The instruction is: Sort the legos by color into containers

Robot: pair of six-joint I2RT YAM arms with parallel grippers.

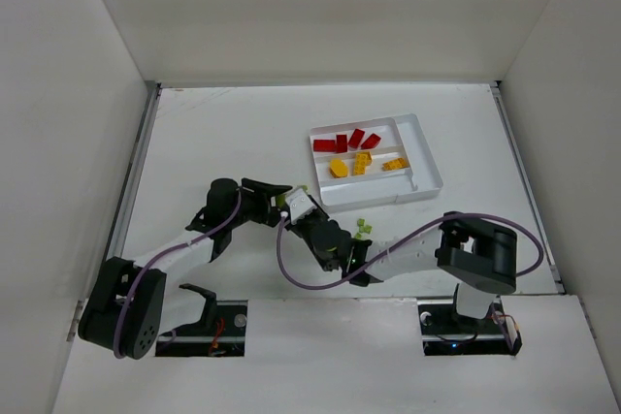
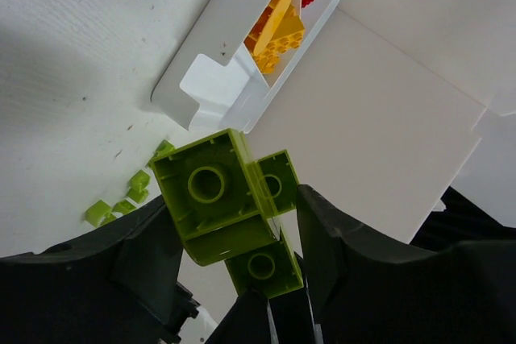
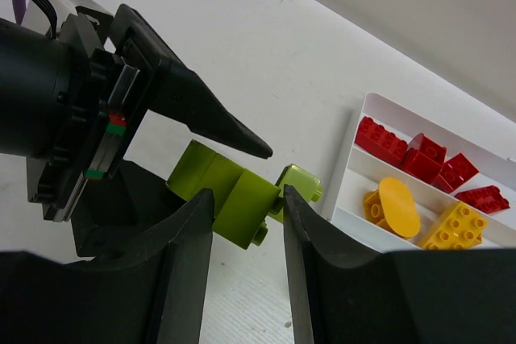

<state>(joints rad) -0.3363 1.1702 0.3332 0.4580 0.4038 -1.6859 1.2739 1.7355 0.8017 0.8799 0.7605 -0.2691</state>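
Clamping lime lego cluster [image 3: 234, 195] in right pincer [image 3: 247, 199] beside tray [image 2: 218, 14] corner, straddling it with left pincer [image 2: 234, 203], grip unclear, probably to split bricks.

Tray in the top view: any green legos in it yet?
No, the tray holds only red bricks and yellow bricks; small green cubes lie outside it.

Overhead view faces down; both close wrist views apparently share the tray [image 2: 205, 78].

Bright, even overhead light leaves only soft shadows on the white worktop [image 1: 223, 133], and both wrist views look fairly sharp, darker at near edges
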